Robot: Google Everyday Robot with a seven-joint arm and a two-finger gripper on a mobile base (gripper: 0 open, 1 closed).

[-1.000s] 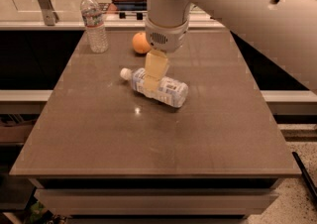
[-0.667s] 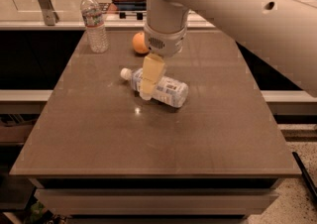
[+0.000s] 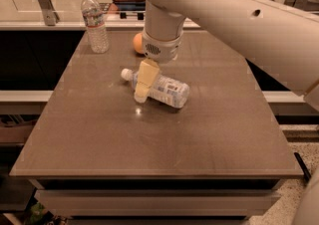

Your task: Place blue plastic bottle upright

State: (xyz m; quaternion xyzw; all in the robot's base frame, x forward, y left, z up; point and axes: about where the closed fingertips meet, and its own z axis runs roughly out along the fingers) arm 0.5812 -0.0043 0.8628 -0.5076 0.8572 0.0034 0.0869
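On the table, a slim bottle stands far left and an orange sits beyond the gripper, which crosses the shoulder of the blue plastic bottle lying mid-table; the jaws do not clamp it yet.

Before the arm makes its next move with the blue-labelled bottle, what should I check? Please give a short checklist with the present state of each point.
1. Clear plastic bottle with white cap and pale blue label standing upright: not ok, it lies on its side.
2. Gripper positioned at the bottle: ok, it is low at the neck end, near the cap.
3. Firm hold on the bottle: not ok, the jaws are still open.
4. Bare surface on the flat brown table in front of the bottle: ok.
5. Slim upright clear bottle and round orange fruit apart from the lying bottle: ok.
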